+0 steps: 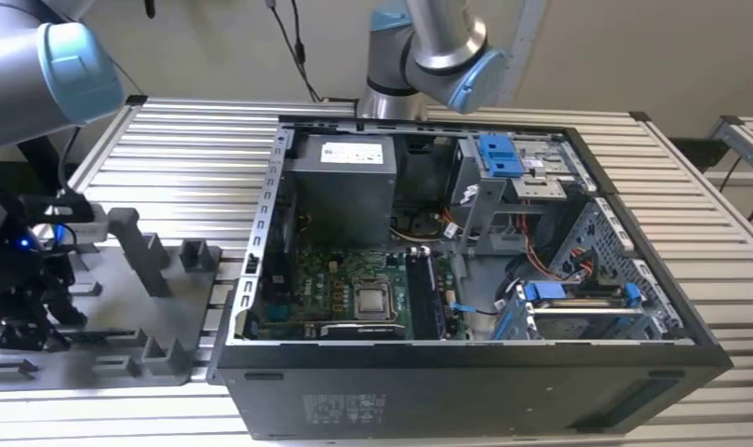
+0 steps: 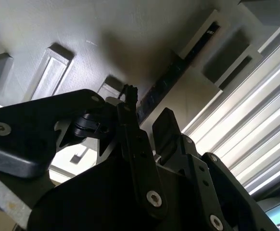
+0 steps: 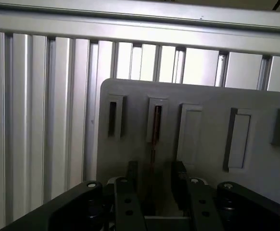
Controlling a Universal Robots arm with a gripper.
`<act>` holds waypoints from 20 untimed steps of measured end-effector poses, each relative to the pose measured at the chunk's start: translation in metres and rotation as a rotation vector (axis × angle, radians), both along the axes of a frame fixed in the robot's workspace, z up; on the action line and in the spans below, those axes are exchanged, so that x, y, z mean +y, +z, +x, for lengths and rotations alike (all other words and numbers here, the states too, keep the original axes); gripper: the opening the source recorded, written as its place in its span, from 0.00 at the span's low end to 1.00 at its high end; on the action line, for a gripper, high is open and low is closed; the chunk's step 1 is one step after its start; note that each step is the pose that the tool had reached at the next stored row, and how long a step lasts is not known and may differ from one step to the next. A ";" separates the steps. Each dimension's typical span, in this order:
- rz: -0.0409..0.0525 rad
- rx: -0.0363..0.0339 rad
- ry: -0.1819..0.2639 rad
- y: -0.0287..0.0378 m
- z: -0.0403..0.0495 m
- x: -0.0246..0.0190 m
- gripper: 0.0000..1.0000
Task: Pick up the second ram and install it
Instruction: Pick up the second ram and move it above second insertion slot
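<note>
Second ram: a thin, dark strip seen edge-on in the first wrist view. It stands in a narrow slot of the grey fixture plate and runs straight between the two fingers. In the second wrist view it shows as a long dark band lying in that slot.
Fingers: black, flat-sided bars with small screws. They stand apart, one on each side of the strip, with a gap showing on both sides, so nothing is clamped.
Gripper: matt black linkage arms with pale rivets at the pivots, spread wide in the second wrist view.
Arm pose: in the exterior view the gripper points down onto the plate at the exterior view's left. A grey arm joint with a pale blue cap is above it.
Fixture plate: matt grey, lightly grained, with raised rectangular frames around upright slots.
Table: ribbed aluminium slats, bright and smooth.
Computer case: an open black metal box at the exterior view's right of the plate, with a green board inside.
</note>
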State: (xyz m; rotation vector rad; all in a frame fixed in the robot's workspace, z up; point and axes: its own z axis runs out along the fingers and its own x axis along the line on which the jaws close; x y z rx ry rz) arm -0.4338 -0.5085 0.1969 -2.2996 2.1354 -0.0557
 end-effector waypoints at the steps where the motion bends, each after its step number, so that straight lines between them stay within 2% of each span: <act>1: 0.0002 -0.0013 0.000 -0.0009 0.0001 0.0000 0.42; 13: 0.0000 -0.0027 0.000 -0.0020 0.0000 -0.0001 0.42; 14: 0.0000 -0.0028 0.000 -0.0020 0.0000 -0.0001 0.40; 15: 0.0000 -0.0027 0.000 -0.0019 0.0000 -0.0001 0.33; 20: 0.0000 -0.0029 0.000 -0.0020 0.0001 -0.0001 0.33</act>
